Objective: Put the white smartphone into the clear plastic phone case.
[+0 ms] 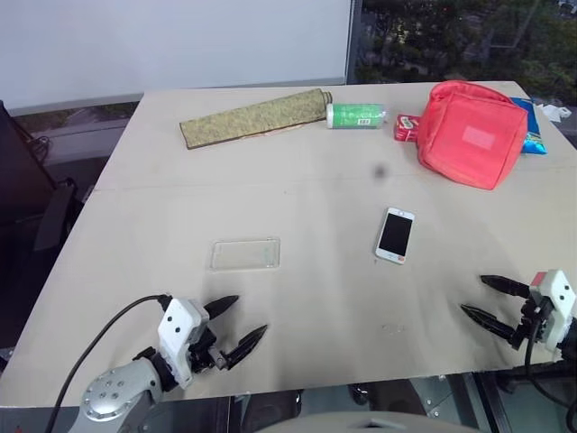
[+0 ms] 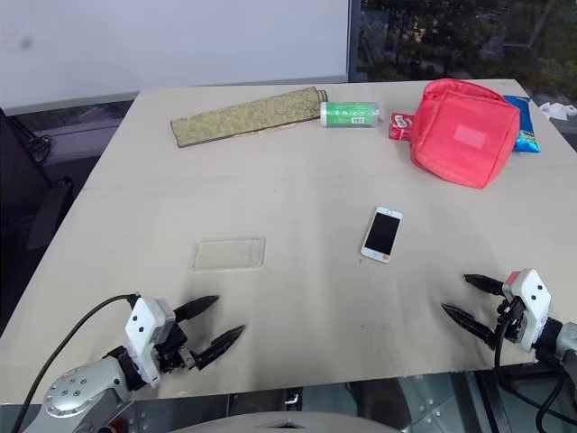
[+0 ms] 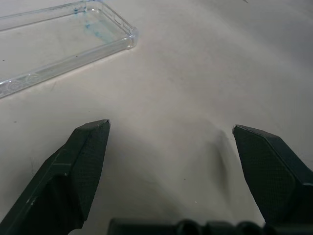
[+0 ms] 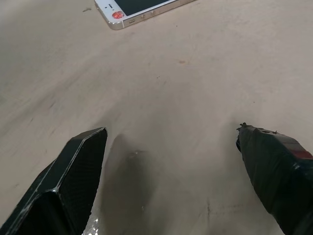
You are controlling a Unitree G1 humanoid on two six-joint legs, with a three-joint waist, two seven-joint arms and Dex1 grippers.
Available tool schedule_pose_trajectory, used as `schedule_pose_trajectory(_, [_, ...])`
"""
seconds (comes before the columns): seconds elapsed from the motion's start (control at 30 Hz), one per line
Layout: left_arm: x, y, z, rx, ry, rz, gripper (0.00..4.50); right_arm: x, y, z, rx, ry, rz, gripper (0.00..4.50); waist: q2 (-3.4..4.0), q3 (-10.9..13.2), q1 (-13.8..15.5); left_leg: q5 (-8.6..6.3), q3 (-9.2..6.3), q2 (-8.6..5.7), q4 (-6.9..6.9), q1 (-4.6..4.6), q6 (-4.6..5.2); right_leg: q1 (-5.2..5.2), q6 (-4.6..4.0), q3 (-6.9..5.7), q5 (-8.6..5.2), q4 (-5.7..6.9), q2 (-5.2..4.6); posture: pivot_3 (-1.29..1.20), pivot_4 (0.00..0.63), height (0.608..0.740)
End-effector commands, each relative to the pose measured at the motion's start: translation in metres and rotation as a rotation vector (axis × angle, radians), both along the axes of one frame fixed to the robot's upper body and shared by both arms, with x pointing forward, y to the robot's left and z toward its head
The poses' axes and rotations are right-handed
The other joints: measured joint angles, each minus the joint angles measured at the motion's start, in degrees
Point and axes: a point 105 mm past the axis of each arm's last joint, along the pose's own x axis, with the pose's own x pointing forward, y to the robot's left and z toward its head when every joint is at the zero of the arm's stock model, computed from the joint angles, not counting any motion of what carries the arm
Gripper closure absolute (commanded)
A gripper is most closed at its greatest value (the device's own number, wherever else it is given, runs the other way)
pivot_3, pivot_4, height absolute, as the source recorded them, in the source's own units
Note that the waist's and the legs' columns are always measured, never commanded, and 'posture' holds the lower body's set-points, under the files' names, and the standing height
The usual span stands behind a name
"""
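Observation:
The white smartphone (image 1: 395,234) lies screen up on the beige table, right of the middle; its lower end with the home button appears in the right wrist view (image 4: 137,11). The clear plastic phone case (image 1: 245,253) lies flat to its left, and one of its corners shows in the left wrist view (image 3: 63,41). My left gripper (image 1: 247,317) hovers open near the table's front edge, a little in front of the case. My right gripper (image 1: 472,298) stands open at the front right, nearer than the phone. Both hold nothing.
Along the far edge lie an olive rolled mat (image 1: 255,117), a green-labelled tube (image 1: 355,115), a small red-and-white box (image 1: 407,127), a red pouch (image 1: 471,133) and a blue packet (image 1: 532,135). The table (image 1: 325,298) drops off just behind both grippers.

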Motion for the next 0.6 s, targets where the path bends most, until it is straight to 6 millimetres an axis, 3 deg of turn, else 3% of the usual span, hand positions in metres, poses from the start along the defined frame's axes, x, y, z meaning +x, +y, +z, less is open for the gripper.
schedule_pose_trajectory(0.03, [0.002, 0.001, 0.003, 0.007, -0.035, 0.011, 0.16, 0.007, 0.007, 0.01, -0.002, -0.065, 0.03, 0.0, 0.0, 0.0, 0.1, 0.0, 0.01, 0.0, 0.0, 0.01, 0.0, 0.0, 0.0, 0.0, 0.0, 0.01, -0.01, 0.0, 0.15, 0.74])
schedule_pose_trajectory(0.4, [0.003, 0.006, 0.012, 0.016, -0.094, 0.017, 0.16, 0.019, 0.018, 0.015, -0.001, -0.121, 0.073, 0.0, -0.29, -0.1, 1.7, -0.58, 0.94, -0.32, 0.13, 0.19, 0.67, -0.29, 0.3, -0.17, 0.2, 0.83, -0.32, 0.0, 0.15, 0.74])
schedule_pose_trajectory(0.6, [0.009, 0.009, 0.026, -0.007, -0.158, -0.015, 0.16, 0.023, 0.017, 0.016, -0.011, -0.135, 0.08, 0.0, -0.29, -0.1, 2.4, -0.71, 0.92, -0.28, 0.11, 0.18, 0.74, -0.33, 0.29, -0.22, 0.18, 0.86, -0.18, 0.0, 0.15, 0.74])
